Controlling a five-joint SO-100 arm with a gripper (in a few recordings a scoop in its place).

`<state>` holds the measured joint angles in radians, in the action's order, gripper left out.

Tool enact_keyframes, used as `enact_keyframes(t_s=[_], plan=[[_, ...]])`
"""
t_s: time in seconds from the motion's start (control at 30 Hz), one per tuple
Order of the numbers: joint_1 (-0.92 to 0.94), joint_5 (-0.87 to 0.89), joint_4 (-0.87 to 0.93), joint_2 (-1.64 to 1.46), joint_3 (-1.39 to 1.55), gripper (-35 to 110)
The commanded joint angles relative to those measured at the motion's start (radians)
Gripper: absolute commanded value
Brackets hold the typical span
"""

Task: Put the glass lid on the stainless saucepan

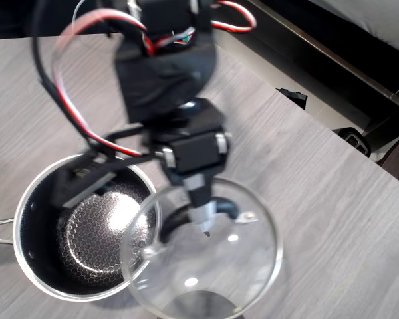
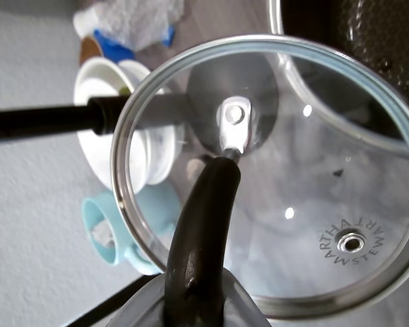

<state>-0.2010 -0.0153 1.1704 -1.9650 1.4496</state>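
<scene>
My pincer (image 1: 201, 216) clamped on lid (image 1: 206, 266) handle, lower centre overhead. Lid tilted, its left edge overlapping pan (image 1: 73, 226) rim. Pan lower left on desk (image 1: 332, 219).

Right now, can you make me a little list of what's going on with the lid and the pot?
lid: glass lid, held up by its black handle, partly overlapping the pot's right edge in the overhead view
pot: stainless saucepan, uncovered, honeycomb inside
end effector: end effector shut on the lid's handle
table: grey wood-look table
job: lid not yet on the pot
</scene>
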Motion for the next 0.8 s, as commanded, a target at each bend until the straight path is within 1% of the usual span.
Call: enact_keyframes(t_s=[0.0, 0.1, 0.17, 0.33, 0.47, 0.6, 0.77], plan=[[0.087, -0.025, 0.002, -0.129, -0.089, 0], [0.153, -0.038, 0.003, -0.13, -0.118, 0], [0.198, -0.038, 0.029, -0.075, -0.21, 0], [0.227, -0.021, 0.382, 0.236, -0.753, 0], [0.239, -0.021, 0.561, 0.428, -1.074, 0], [0.273, -0.02, 0.621, 0.477, -1.083, 0], [0.344, -0.021, 0.624, 0.463, -1.025, 0]])
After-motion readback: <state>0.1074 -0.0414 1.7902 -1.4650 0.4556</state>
